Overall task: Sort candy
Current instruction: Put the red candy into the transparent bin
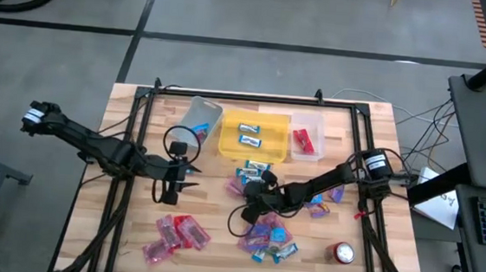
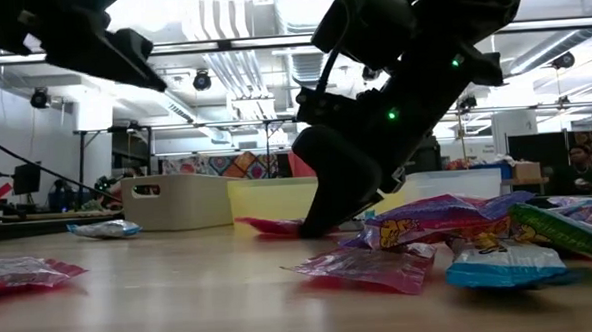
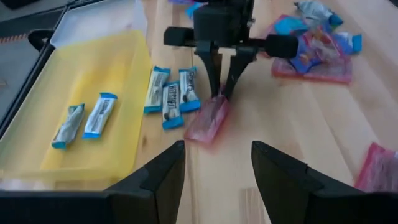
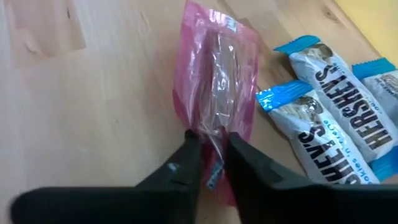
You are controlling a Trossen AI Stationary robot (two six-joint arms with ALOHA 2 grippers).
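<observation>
A red-pink wrapped candy [image 4: 216, 93] lies on the wood table just in front of the yellow tray; it also shows in the left wrist view [image 3: 207, 120] and the low view [image 2: 271, 225]. My right gripper [image 4: 211, 146] is shut on it, reaching in from the table's right [image 1: 247, 188]. My left gripper [image 3: 217, 168] is open and hovers to the left of the candy [image 1: 177, 183], touching nothing. Three blue-and-white candies [image 3: 171, 96] lie beside the pink one. My right gripper pinches the pink candy's wrapper at one end [image 4: 210, 132] between its two fingertips [image 3: 222, 87]. The fingers come down from above at a slant and lie along the candy. The rest of the candy lies flat on the table.
The yellow tray [image 1: 229, 135] holds two blue-and-white candies. A clear tub [image 1: 201, 114] stands on its left, and a tub with red candy [image 1: 305, 139] on its right. Pink candies [image 1: 179, 233], a mixed pile [image 1: 270, 234] and a red can [image 1: 341, 252] lie near the front.
</observation>
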